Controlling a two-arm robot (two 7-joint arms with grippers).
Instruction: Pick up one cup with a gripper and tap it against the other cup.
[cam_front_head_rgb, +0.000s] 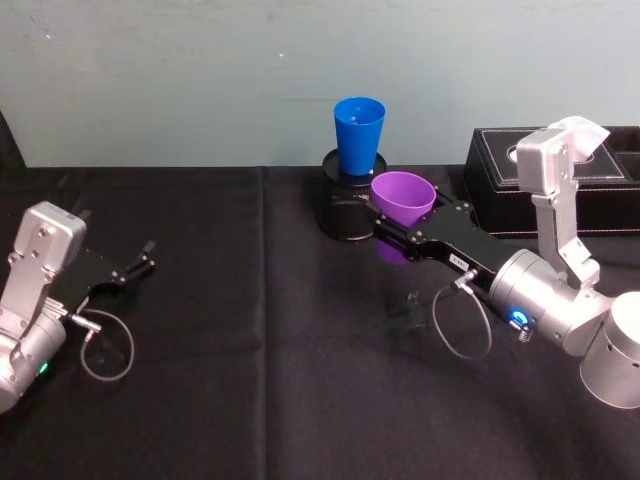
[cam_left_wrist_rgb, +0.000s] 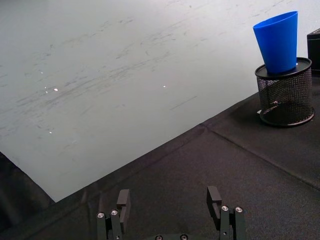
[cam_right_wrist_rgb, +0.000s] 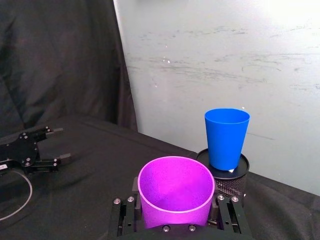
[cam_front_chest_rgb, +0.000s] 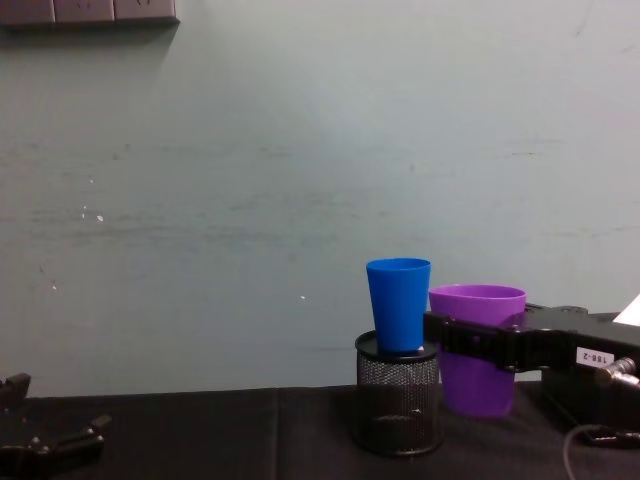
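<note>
While the right hand (cam_front_head_rgb: 412, 222) is pinching the purple cup (cam_front_head_rgb: 403, 197) clear of the table (cam_front_head_rgb: 250, 350), that cup is hanging upright just beside the blue cup (cam_front_head_rgb: 359, 133), which is standing on the black mesh pen holder (cam_front_head_rgb: 345, 205); contact between the cups cannot be confirmed. The left hand (cam_front_head_rgb: 140, 262) is sitting low at the table's left, fingers spread.
</note>
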